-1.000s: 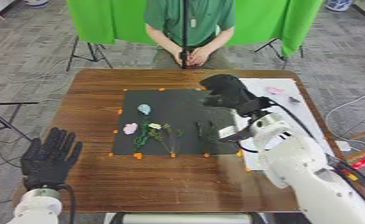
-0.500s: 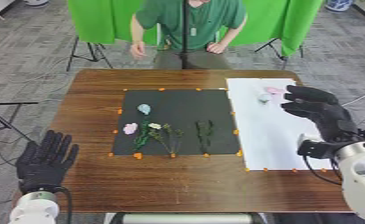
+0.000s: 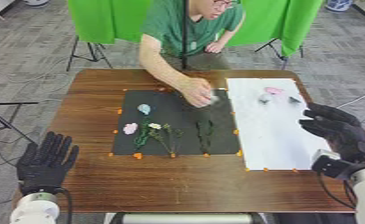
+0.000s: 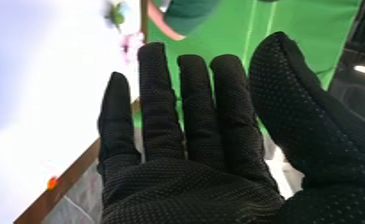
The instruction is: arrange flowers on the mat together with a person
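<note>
Green cloth (image 3: pixel 289 25) backs the worktop (image 3: pixel 178 185). Over the mat (image 3: pixel 174 115)'s far-right corner, a person's hand (image 3: pixel 194 91) holds a pale flower (image 3: pixel 214 98), probably topping the stem (image 3: pixel 205 135); left hand (image 3: pixel 47 162) and right hand (image 3: pixel 335 129), fingers straight, likely leave room.

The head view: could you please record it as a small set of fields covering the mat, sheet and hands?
Mat: blue flower, pink flower, white flower, leafy stem
Sheet: right of the mat; pink piece at its far end
Person's hand: over the mat's far right part
Left hand: open, by the table's left edge
Right hand: open, at the sheet's right side
</note>
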